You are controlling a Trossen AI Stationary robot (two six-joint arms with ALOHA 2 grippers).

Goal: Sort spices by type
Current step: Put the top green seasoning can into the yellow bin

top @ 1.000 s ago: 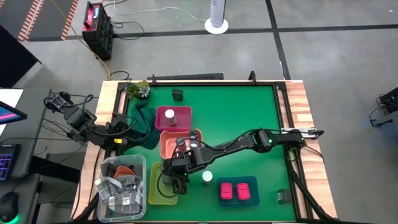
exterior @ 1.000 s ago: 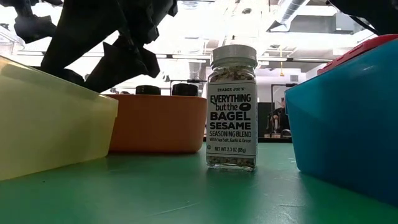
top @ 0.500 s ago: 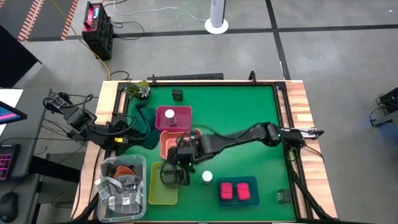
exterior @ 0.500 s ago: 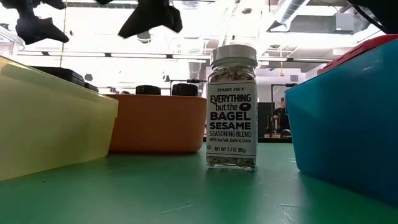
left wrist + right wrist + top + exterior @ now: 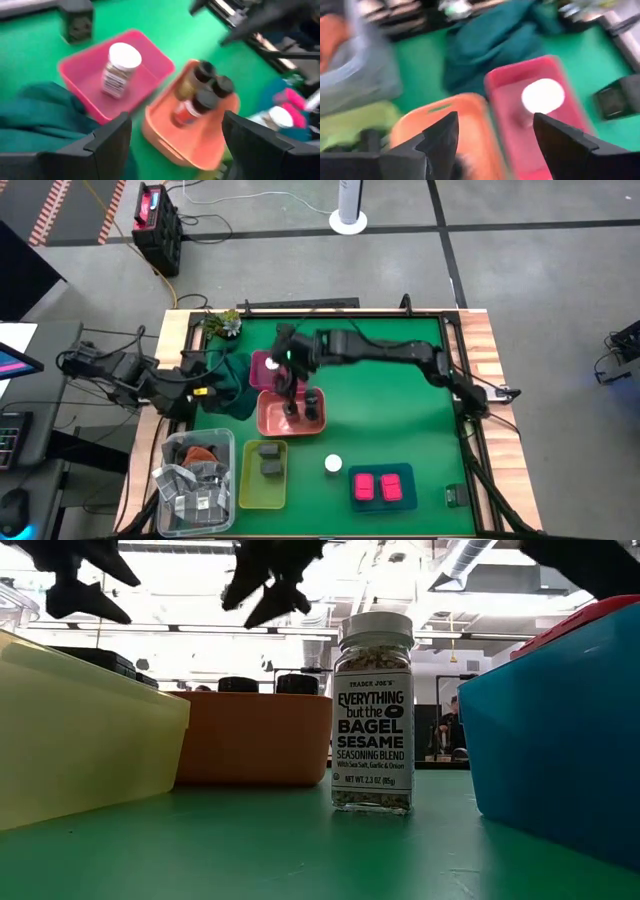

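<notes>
- White-capped glass seasoning jar (image 5: 332,465) stands upright on green table (image 5: 390,360), between yellow tray (image 5: 246,492) and blue tray (image 5: 405,496).
- Two dark boxes (image 5: 269,458) lie in yellow tray.
- Right gripper (image 5: 287,385), fingers spread and empty, hangs over orange tray (image 5: 264,418).
- Left gripper (image 5: 205,375), fingers spread, at table's left edge.

You see a green table (image 5: 390,410); pink tray (image 5: 262,381) with white-capped jar (image 5: 273,365); orange tray (image 5: 272,420) with dark-lidded jars (image 5: 313,402); yellow tray (image 5: 250,480) with dark boxes (image 5: 269,460); blue tray (image 5: 400,495) with pink boxes (image 5: 376,487).
</notes>
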